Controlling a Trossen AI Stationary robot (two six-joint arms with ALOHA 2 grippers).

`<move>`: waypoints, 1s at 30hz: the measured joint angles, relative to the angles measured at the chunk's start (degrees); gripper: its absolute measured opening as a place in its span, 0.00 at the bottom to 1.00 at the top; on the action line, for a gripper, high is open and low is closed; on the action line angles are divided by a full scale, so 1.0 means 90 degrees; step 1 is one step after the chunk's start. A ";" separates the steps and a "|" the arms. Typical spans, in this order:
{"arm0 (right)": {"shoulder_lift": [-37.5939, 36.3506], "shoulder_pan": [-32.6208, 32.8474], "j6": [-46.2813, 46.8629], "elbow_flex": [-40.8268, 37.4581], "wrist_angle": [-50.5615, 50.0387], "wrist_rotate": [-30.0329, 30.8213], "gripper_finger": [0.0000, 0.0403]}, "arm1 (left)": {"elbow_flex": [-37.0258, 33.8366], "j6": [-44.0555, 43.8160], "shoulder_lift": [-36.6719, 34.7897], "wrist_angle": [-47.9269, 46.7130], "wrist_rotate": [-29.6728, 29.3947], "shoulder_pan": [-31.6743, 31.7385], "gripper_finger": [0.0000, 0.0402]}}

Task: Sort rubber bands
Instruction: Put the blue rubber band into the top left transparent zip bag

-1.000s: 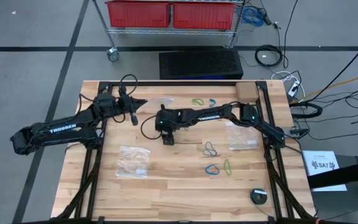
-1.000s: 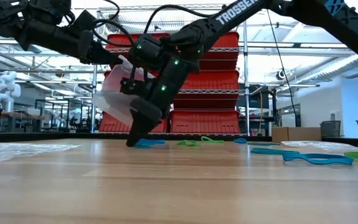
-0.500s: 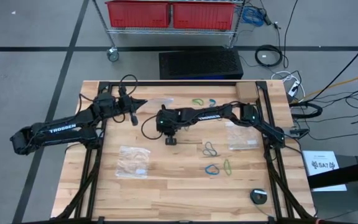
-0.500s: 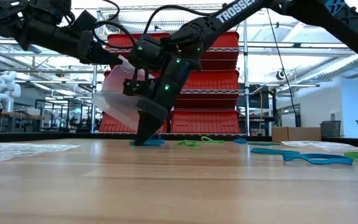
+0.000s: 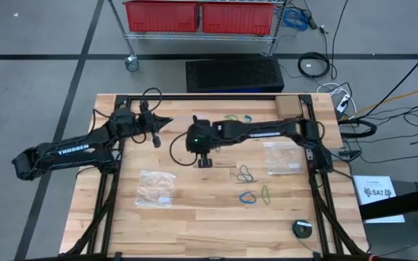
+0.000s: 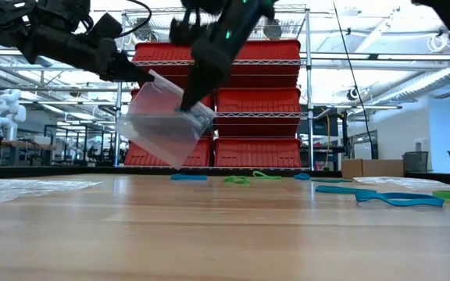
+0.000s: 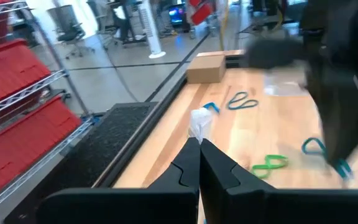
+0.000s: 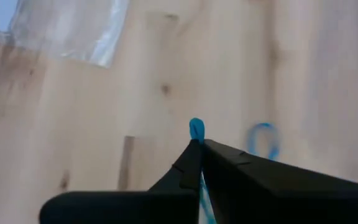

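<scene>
Pinching a blue band (image 8: 196,129) in the right gripper (image 8: 199,144) — jaws clamped tight, band tip poking out past the fingertips, lifted clear of the table (image 5: 194,210) near its middle. Gripping a clear bag (image 6: 165,119) in the left gripper (image 5: 167,121), jaws closed on its edge, bag hanging open just beside the right gripper. Judging the sort as barely begun — most bands lying loose: a pair (image 5: 238,117) at the far edge, a dark loop (image 5: 246,173) mid-table, blue (image 5: 248,197) and green (image 5: 266,193) ones nearer. Two more bags (image 5: 156,187) lying flat (image 5: 282,157) on the table, contents too small to tell.
</scene>
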 joint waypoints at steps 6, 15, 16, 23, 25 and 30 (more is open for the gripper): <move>-0.0846 0.0066 -0.0284 0.0029 0.0254 0.1162 0.00 | 0.0000 0.0016 0.0000 -0.0001 0.0701 -0.0002 0.00; -0.0866 -0.0112 -0.0843 0.0024 0.0909 0.1232 0.00 | 0.0000 0.0021 0.0005 0.0046 0.0952 -0.0098 0.00; -0.0801 -0.0152 -0.0843 0.0021 0.0907 0.1148 0.00 | 0.0000 0.0022 0.0005 0.0054 0.0952 -0.0105 0.00; -0.0547 -0.0284 -0.0831 0.0019 0.0967 0.0972 0.00 | 0.0000 0.0012 0.0005 0.0124 0.0952 -0.0129 0.00; -0.0511 -0.0335 -0.0826 0.0019 0.0990 0.0957 0.00 | 0.0000 0.0012 0.0005 0.0120 0.0952 -0.0129 0.00; -0.0525 -0.0447 -0.0727 0.0019 0.1133 0.0805 0.00 | 0.0000 0.0010 0.0005 0.0122 0.0952 -0.0158 0.00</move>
